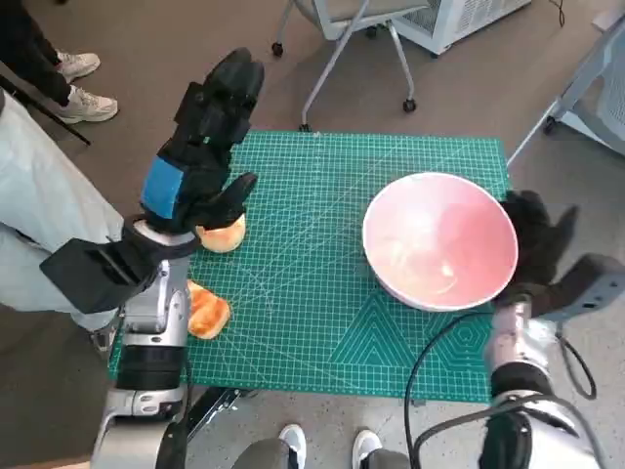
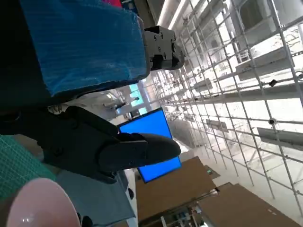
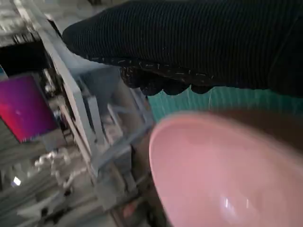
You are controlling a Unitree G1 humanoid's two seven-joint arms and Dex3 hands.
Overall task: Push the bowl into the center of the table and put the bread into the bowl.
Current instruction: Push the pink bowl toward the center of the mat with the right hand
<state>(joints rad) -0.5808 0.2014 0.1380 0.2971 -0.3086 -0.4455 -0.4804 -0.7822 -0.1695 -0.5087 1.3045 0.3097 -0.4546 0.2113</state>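
The left hand [image 1: 200, 147] hung above the left part of the desk [image 1: 322, 322], its blue-taped back up and its black fingers [image 1: 234, 83] reaching toward the far edge of the green cutting mat [image 1: 312, 283]. Those fingers were parted and held nothing; the thumb pointed up and away from one piece of bread [image 1: 223, 234], which lay on the mat well beneath the palm. The thumb did not touch that bread. A second piece of bread [image 1: 207, 313] lay nearer the robot, beside the left forearm and close to the mat's left edge, well behind the fingers.

In the left wrist view the left hand [image 2: 90, 94] filled the upper left, a dark finger stretching out over empty air, with the pink rim of the bowl [image 2: 40, 203] and a strip of green mat in one corner.

The pink bowl [image 1: 439, 239] stood upright on the right part of the mat, not at its middle. The right hand [image 1: 537, 234], in its black knitted glove, sat just beyond the bowl's outer wall on the side away from the bread, fingers spread. Whether the glove pressed against the bowl could not be told. In the right wrist view the glove [image 3: 199, 42] made a dark band and the bowl [image 3: 222, 175] lay close under it.

A person's shoes [image 1: 83, 98] showed on the floor past the left fingers, and an office chair's base [image 1: 342, 59] stood beyond the desk.
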